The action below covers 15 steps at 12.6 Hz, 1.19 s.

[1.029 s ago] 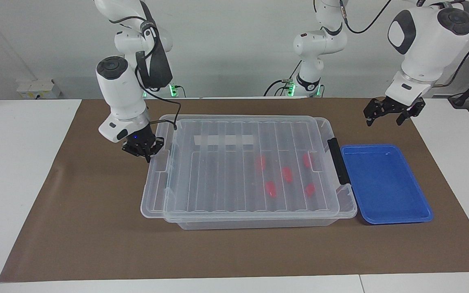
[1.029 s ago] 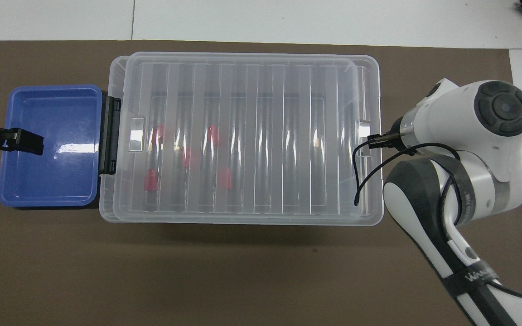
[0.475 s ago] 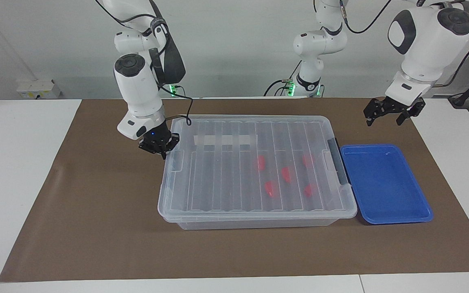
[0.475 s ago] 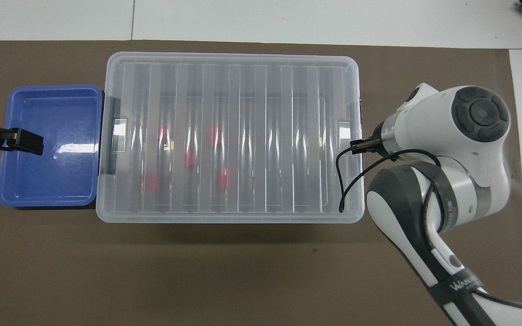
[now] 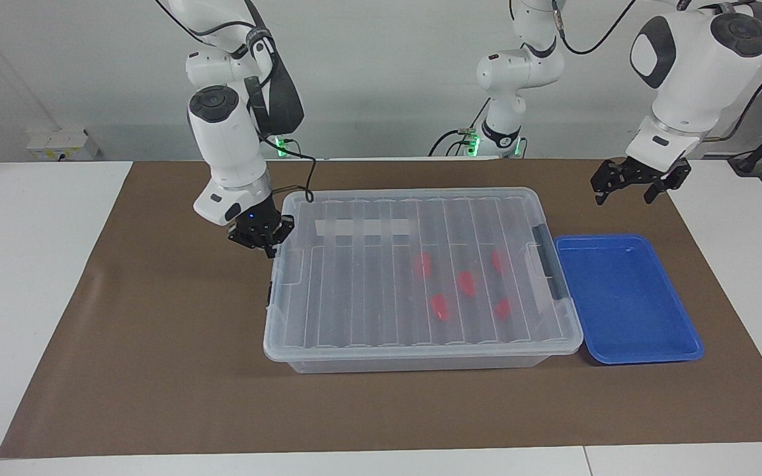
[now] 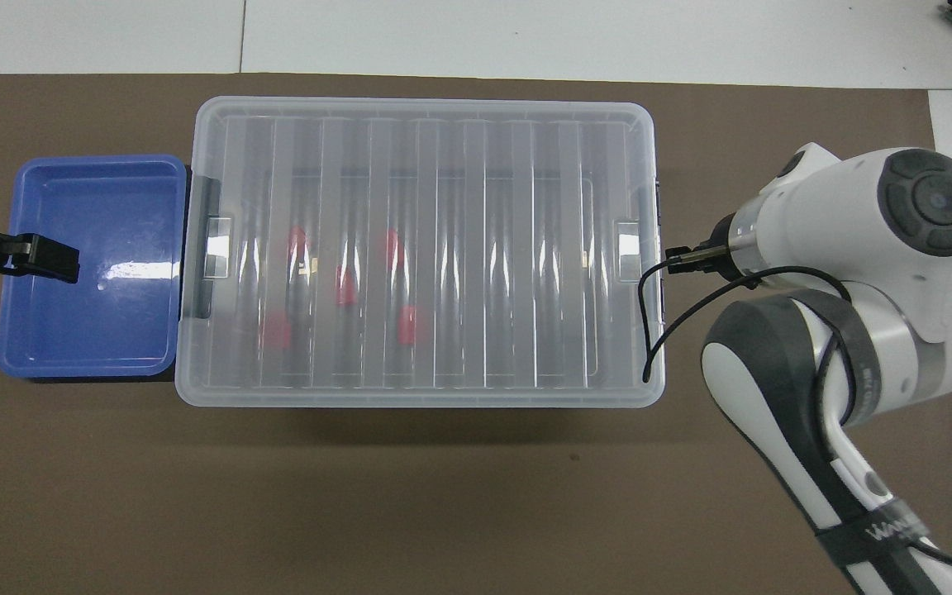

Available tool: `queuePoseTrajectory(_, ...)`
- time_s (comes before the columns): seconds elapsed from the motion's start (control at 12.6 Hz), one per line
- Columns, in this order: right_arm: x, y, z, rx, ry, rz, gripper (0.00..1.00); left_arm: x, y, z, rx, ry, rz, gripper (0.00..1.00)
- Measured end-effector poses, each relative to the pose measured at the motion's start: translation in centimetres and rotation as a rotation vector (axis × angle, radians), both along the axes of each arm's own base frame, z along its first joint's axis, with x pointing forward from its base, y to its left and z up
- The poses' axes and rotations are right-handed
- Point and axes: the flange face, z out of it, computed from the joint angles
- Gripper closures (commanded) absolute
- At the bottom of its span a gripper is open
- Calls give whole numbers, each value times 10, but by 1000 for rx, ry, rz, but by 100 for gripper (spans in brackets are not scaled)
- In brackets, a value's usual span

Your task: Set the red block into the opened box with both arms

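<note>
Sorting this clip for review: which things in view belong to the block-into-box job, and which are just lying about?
Job:
- box, lid on
- five red blocks inside it
- right gripper, shut, at the box's end
- left gripper, open, waiting over the mat

Lying about:
- blue tray beside the box
- brown mat

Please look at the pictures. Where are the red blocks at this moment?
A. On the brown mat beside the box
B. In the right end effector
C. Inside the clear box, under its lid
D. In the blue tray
C: the red blocks show through the ribbed lid of the box; the blue tray holds none.
</note>
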Motion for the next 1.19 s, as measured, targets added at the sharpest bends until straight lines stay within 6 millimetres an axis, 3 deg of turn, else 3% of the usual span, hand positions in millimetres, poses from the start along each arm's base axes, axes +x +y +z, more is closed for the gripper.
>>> queuePoseTrajectory(0.08,-2,-19,7,-4,10,-31,8,0,0,0,0,0,0,0)
queuePoseTrajectory(0.16,-4,-35,14,-6,14,-60,1,0,0,0,0,0,0,0)
queuePoseTrajectory(0.32,-6,-62,24,-5,5,-115,1,0,0,0,0,0,0,0)
queuePoseTrajectory(0.63,-14,-93,53,-7,11,-194,0,0,0,0,0,0,0,0)
queuePoseTrajectory(1.19,-23,-119,130,-15,53,-241,0,0,0,0,0,0,0,0)
